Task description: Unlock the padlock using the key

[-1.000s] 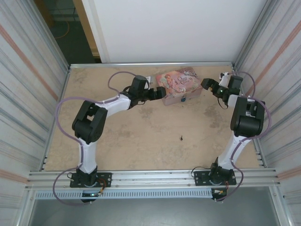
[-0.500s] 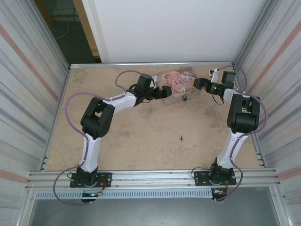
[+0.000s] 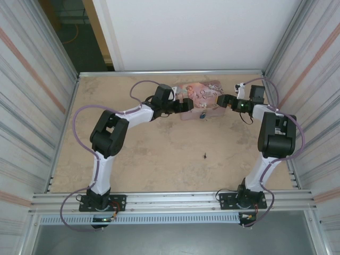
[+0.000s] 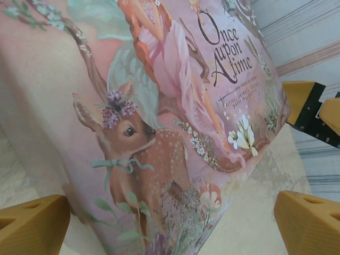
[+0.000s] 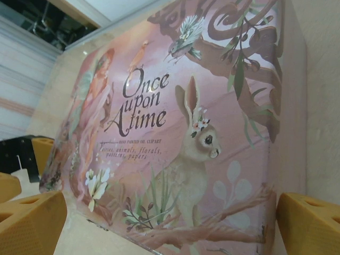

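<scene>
Padlock (image 3: 203, 113) hangs on the near face of the pink tin (image 3: 204, 93). Your left gripper (image 3: 187, 104) and right gripper (image 3: 222, 101) stand wide open, straddling its ends, gripping nothing, probably to turn it. The key (image 3: 205, 155), seemingly that dark speck, lies well apart on the worktop (image 3: 149, 149).

We see a pale, mottled tabletop (image 3: 159, 154) with the pink illustrated tin box (image 3: 204, 95) lying flat near its far edge and a tiny dark object (image 3: 205, 155), too small for us to identify, lying alone well nearer the front.
</scene>
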Controlling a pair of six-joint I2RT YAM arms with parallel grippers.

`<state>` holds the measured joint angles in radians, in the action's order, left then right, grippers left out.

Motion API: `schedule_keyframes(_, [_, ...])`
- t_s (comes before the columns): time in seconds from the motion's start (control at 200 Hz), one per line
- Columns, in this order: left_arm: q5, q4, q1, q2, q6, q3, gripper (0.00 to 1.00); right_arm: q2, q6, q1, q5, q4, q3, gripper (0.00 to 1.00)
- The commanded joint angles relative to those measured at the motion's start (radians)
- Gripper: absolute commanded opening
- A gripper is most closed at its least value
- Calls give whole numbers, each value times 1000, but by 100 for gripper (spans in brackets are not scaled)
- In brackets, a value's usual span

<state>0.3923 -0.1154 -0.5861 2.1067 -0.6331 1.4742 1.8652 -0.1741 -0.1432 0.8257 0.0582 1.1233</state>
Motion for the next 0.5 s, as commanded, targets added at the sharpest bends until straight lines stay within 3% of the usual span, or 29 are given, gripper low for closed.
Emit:
schedule_keyframes(0.0, [35, -38, -15, -82, -4, -46, 99, -93, 6, 76, 58, -14, -49, 99])
schedule_keyframes(0.496, [-17, -80, 47, -312, 4, -329, 99, -316, -122, 353, -129, 77, -289, 99])
